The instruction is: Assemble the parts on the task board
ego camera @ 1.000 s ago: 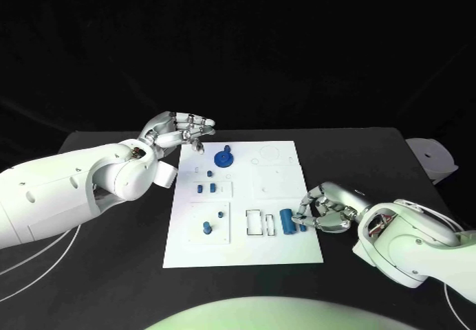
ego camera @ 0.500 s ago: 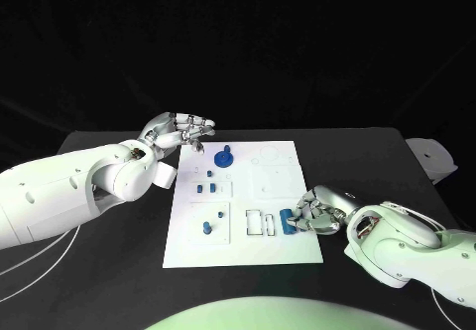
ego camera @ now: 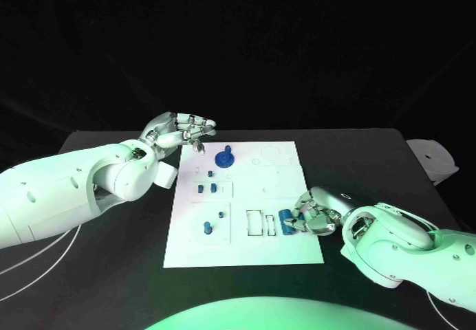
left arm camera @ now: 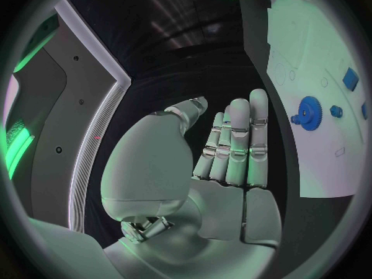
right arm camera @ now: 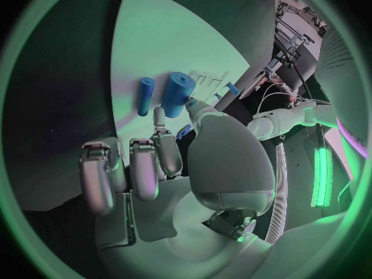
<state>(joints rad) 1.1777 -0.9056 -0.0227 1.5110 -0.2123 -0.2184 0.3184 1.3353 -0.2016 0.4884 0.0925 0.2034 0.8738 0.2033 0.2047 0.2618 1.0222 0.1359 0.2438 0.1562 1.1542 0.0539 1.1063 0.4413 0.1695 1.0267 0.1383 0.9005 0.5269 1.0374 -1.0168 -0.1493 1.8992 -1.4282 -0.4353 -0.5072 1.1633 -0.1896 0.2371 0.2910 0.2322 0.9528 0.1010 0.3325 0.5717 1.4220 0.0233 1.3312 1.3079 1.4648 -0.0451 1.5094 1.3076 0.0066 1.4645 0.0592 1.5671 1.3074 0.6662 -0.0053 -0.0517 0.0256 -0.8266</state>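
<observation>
Since a second ago the right silver hand (ego camera: 316,216) has shifted only slightly at the right edge of the flat white rectangular task board (ego camera: 283,254), where it already was. The left silver hand (ego camera: 184,130) has not moved.

The right hand now lies low at the board's right edge, palm toward the board, fingers curled. In the right wrist view its thumb and a fingertip close around the thick blue cylinder part (right arm camera: 177,93), which lies on the board; a thinner blue peg (right arm camera: 145,95) lies just beside that cylinder, untouched. The remaining fingers (right arm camera: 144,167) are bent in, apart from the parts.

The left hand hovers just off the board's far left corner, fingers loosely spread and grasping nothing, as the left wrist view (left arm camera: 225,149) shows. Near it on the board stands the round blue gear-shaped part (ego camera: 225,159). Further small blue pieces (ego camera: 206,188) sit in recesses down the board's left half.

No writing or label can be read anywhere.
</observation>
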